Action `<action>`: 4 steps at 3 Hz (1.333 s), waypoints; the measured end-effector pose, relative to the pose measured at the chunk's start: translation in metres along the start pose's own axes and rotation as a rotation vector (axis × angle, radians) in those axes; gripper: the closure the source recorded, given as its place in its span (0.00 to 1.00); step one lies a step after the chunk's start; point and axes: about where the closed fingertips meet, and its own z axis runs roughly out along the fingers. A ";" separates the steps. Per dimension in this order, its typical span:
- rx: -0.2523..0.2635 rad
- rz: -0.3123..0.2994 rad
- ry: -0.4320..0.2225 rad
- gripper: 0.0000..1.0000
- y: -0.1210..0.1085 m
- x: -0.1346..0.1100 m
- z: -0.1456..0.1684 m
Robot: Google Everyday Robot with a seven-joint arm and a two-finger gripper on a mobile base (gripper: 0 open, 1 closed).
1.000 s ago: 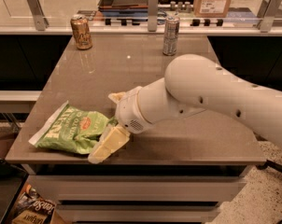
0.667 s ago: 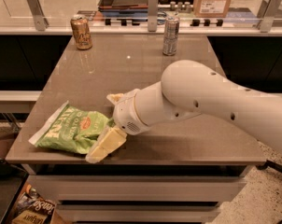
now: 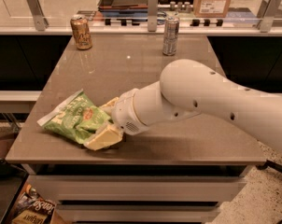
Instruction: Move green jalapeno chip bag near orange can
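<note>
At chip bag [image 3: 74,119], end effector [image 3: 105,122]

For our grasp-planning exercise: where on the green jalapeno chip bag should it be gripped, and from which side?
Likely grip the green jalapeno chip bag by its right edge, coming from the right: it lies flat, but its plump body is pinchable there. The pincer sits at that edge.

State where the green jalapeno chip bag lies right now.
In the camera view, the green jalapeno chip bag lies near the table's front-left corner, the gripper at its right edge.
</note>
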 end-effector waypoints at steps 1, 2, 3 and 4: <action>-0.001 -0.005 0.001 0.64 0.001 -0.002 0.000; -0.001 -0.009 0.002 0.87 0.003 -0.003 0.001; -0.002 -0.014 0.003 1.00 0.004 -0.005 0.001; -0.001 -0.028 0.008 1.00 -0.006 -0.012 -0.004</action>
